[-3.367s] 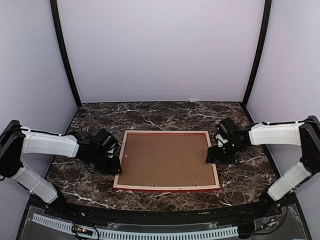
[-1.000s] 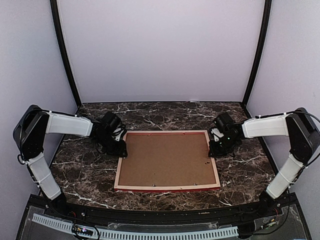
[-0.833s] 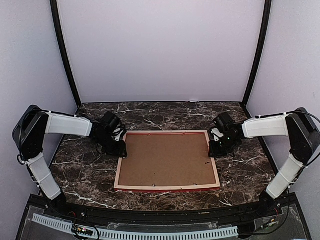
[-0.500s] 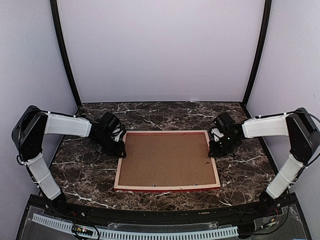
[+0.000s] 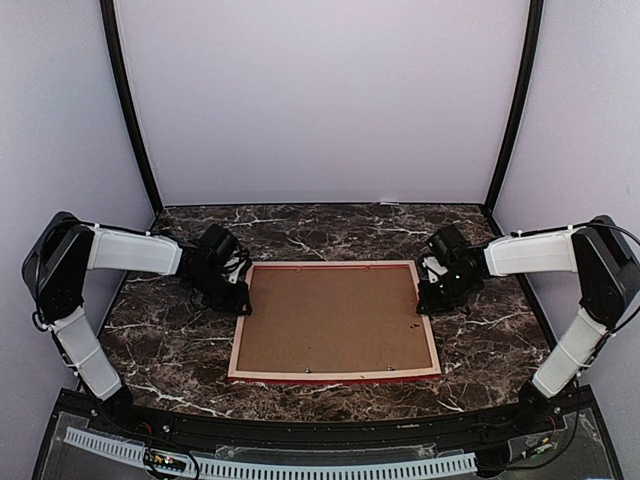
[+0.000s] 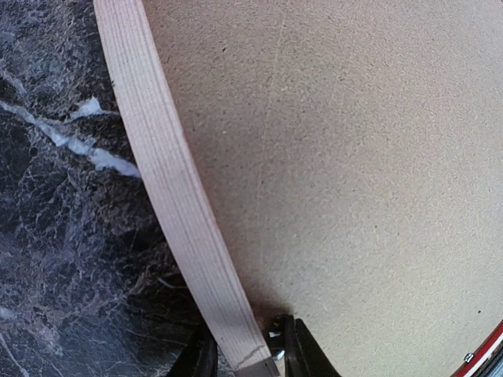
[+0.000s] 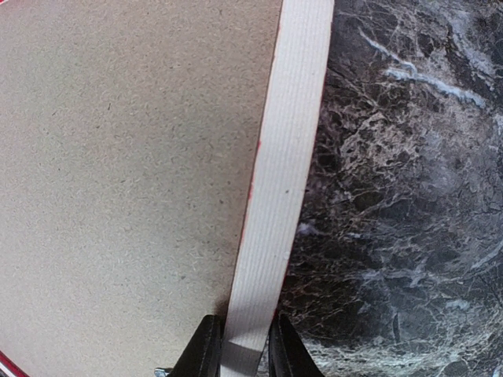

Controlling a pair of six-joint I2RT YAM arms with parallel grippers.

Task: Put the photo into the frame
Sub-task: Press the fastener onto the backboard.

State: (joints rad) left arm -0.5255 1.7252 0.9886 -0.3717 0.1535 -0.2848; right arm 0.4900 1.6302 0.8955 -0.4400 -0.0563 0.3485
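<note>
Pale purple walls (image 5: 320,100) stand around a dark marble table (image 5: 330,225). On the table lies the frame (image 5: 240,340), face down, so I see its pale wood back and only a thin red line at the edges. A brown backing board (image 5: 335,320) fills it. I cannot see the photo anywhere; it may be under the board, but I cannot tell. The left gripper (image 5: 238,300) sits near the middle of the left rail, its fingers (image 6: 302,357) narrow, one on each side of the rail. I cannot tell if they squeeze it. The right gripper (image 5: 425,298) sits near the middle of the right rail, and its fingers (image 7: 206,345) pinch that rail. If one side grips and the other does not, I think a lift would tip the frame. The rails are thin, so it could slip out and drop, and the board could slide off.
</note>
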